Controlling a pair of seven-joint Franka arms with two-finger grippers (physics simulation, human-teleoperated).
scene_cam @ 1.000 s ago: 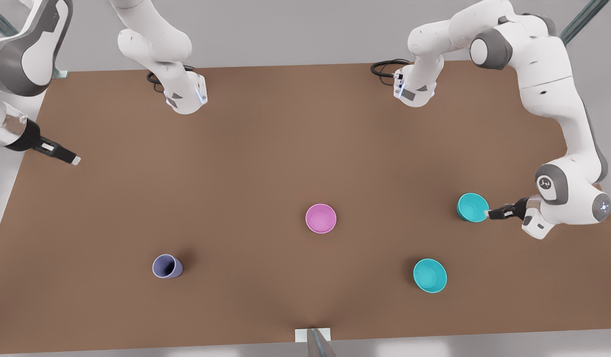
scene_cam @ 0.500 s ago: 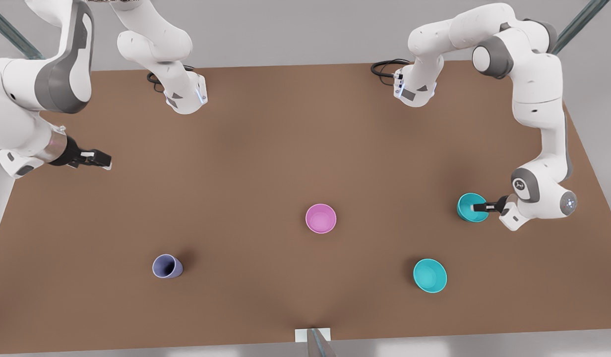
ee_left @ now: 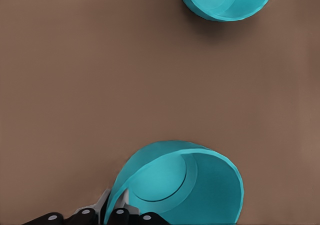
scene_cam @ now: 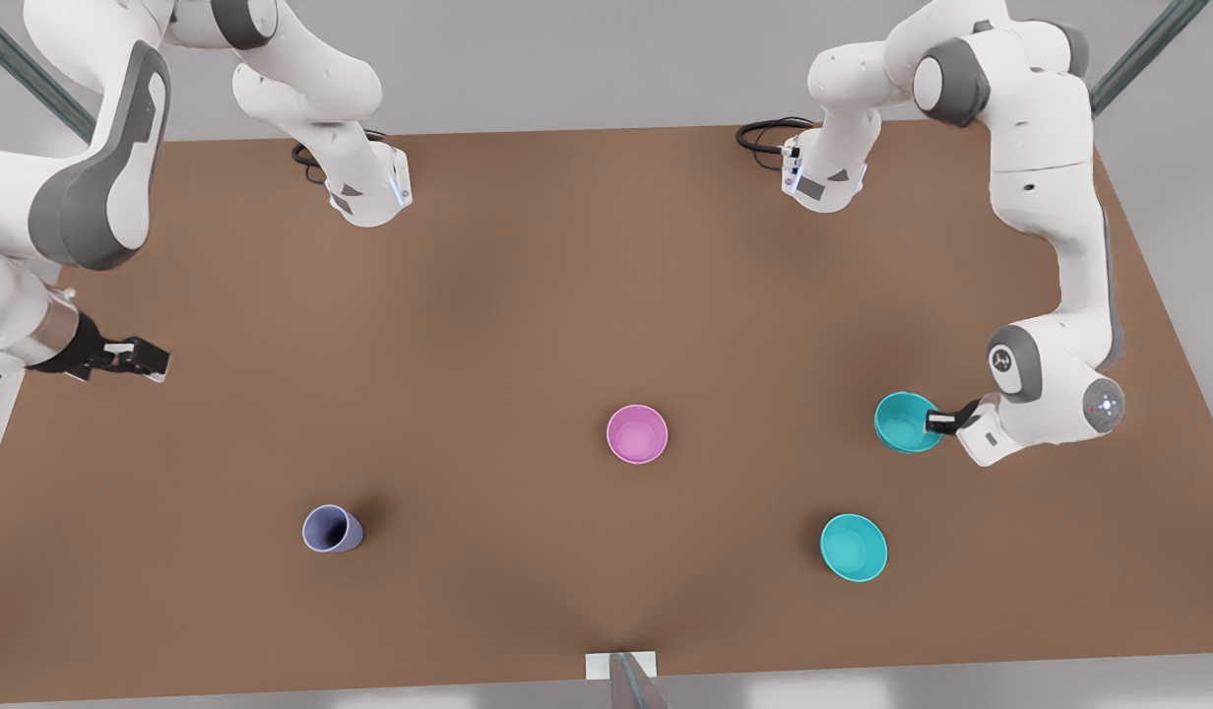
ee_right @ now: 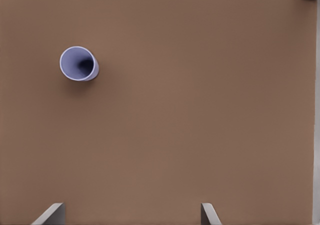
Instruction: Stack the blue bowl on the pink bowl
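The brown table carries four small vessels. The pink bowl sits upright near its middle. Toward the front view's right of the pink bowl is the blue bowl (tilted, its rim pinched by a gripper), and nearer the camera than that, a second teal bowl. A lavender cup stands well apart on the pink bowl's other side.

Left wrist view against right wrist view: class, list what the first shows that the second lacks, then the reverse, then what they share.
Left wrist view alone: the blue bowl, its rim pinched between the left gripper fingers, and farther off the second teal bowl. Right wrist view alone: the lavender cup, standing free, and the right gripper's open fingertips hanging above bare table. Both share the brown table.
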